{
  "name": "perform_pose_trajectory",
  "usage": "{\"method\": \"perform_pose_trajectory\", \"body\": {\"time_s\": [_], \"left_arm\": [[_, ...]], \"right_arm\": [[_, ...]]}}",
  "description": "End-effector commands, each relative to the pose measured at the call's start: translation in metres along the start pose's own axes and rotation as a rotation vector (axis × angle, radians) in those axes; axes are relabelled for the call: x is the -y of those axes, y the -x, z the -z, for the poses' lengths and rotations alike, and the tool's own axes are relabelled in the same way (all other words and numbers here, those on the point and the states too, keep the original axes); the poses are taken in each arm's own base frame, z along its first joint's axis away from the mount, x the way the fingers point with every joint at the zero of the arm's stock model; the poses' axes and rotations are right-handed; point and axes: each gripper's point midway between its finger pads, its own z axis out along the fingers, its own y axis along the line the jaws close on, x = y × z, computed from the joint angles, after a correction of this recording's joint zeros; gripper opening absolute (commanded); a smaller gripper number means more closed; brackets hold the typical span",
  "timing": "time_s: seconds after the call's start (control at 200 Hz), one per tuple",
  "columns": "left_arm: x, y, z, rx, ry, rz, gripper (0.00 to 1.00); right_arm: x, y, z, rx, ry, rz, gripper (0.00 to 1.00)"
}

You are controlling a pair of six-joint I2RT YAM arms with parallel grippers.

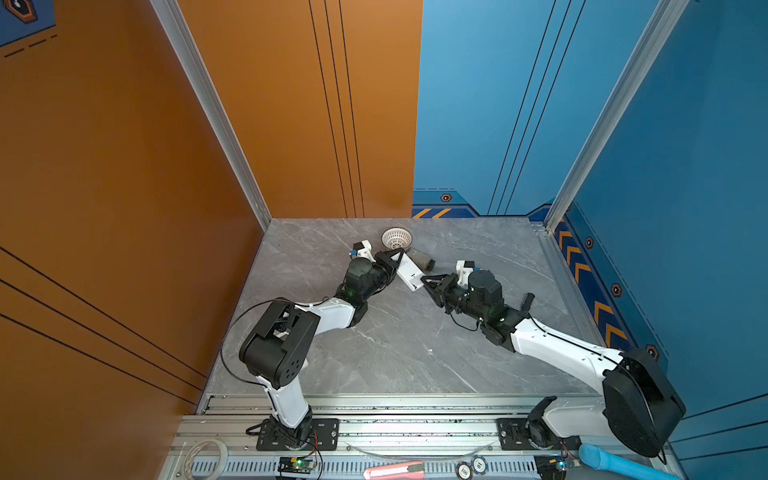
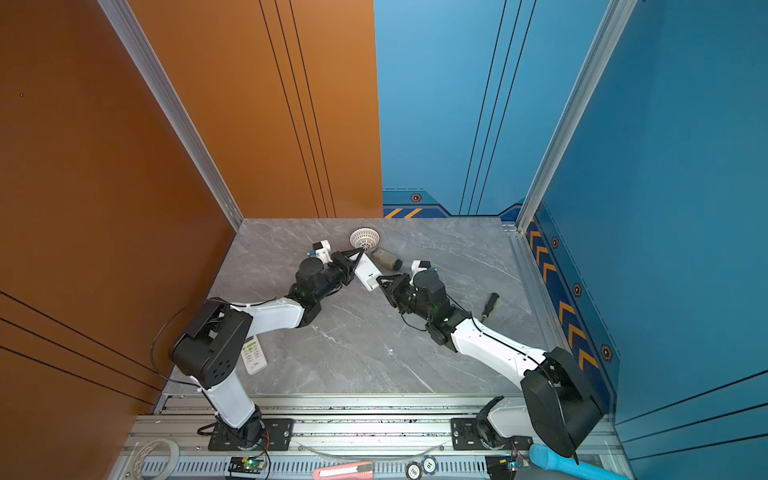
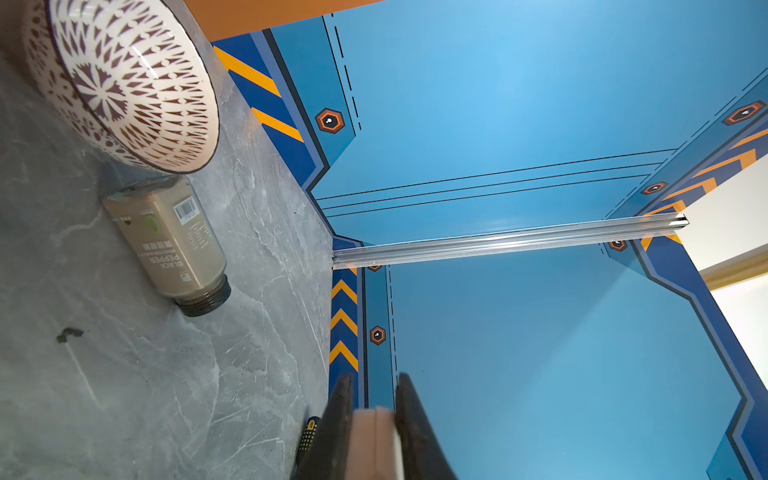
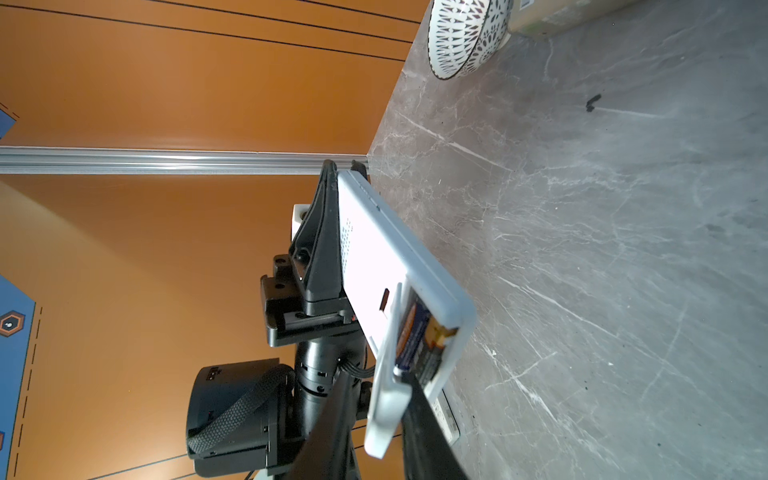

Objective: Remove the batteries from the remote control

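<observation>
Tabletop, grey marble-look [image 1: 395, 345]: smooth, semi-gloss. White plastic remote control [image 4: 374, 249] & white battery cover [image 4: 384, 399]: matt. Black-orange cylinder batteries [image 4: 415, 336]: glossy wrap. Patterned ceramic bowl [image 1: 397, 239], table's 12 o'clock: glazed.

Left claw [image 3: 374, 379] around remote [image 3: 376, 444]

The remote control [image 1: 409, 272] is a white slab, tilted on edge just below centre in both top views. In the right wrist view, at lower centre, its battery cover [image 4: 384, 399] is partly slid off. Black-and-orange batteries [image 4: 417, 336], apparently two, lie seated in the exposed bay.
</observation>
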Motion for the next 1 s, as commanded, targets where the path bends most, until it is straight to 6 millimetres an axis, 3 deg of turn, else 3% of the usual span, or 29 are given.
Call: {"method": "perform_pose_trajectory", "body": {"time_s": [0.0, 0.24, 0.43, 0.596, 0.756, 0.856, 0.991], "left_arm": [[0.009, 0.004, 0.002, 0.02, -0.025, -0.026, 0.0], [0.006, 0.003, 0.001, 0.018, -0.019, -0.028, 0.0], [0.0, 0.004, 0.002, 0.023, -0.006, -0.031, 0.0], [-0.006, 0.001, 0.002, 0.009, 0.013, -0.051, 0.0], [-0.023, -0.001, 0.004, 0.007, 0.053, -0.054, 0.0], [-0.033, -0.004, 0.006, 0.001, 0.074, -0.063, 0.0], [-0.046, -0.011, 0.008, -0.017, 0.081, -0.089, 0.0]], "right_arm": [[0.007, -0.003, 0.001, -0.018, -0.016, 0.017, 0.2], [0.014, -0.003, -0.003, -0.025, -0.019, -0.001, 0.11], [0.005, 0.001, 0.001, -0.017, -0.004, 0.003, 0.07], [-0.007, 0.006, 0.014, 0.007, -0.007, 0.023, 0.04], [-0.004, 0.014, 0.031, 0.03, -0.064, 0.026, 0.02], [0.017, 0.017, 0.041, 0.024, -0.197, 0.02, 0.0], [0.074, 0.023, 0.053, 0.0, -0.487, 0.038, 0.0]]}}
